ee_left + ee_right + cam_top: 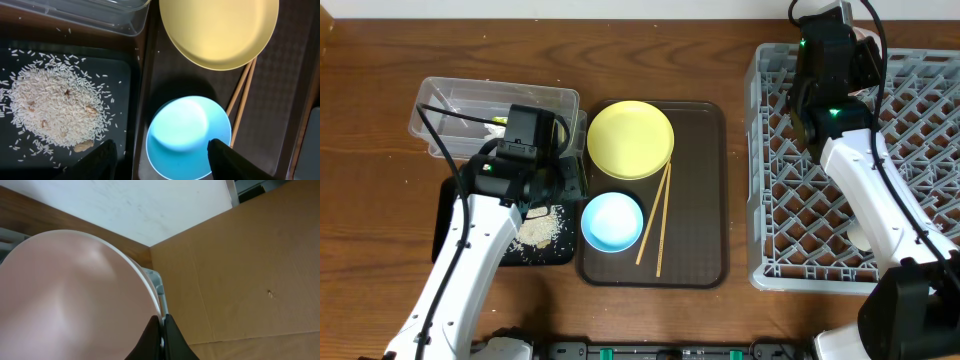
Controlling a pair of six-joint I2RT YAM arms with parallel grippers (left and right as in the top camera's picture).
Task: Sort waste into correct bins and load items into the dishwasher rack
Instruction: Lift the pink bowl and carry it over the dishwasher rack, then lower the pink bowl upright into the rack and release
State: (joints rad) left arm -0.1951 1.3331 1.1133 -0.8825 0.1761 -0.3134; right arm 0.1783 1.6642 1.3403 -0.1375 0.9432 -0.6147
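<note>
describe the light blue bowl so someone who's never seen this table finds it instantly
Start at the dark brown serving tray in the middle of the table, left of the grey rack. In the overhead view the bowl sits in its lower left corner, below the yellow plate and left of the two chopsticks. It is the only light blue thing.

The dark brown serving tray (698,215) lay directly beneath my left gripper (162,152) and stretched out ahead of it, resting on the wooden table (380,120). Past my right gripper (161,339), to its right, stood a brown cardboard panel (240,280), with a white surface (150,205) farther ahead.
</note>
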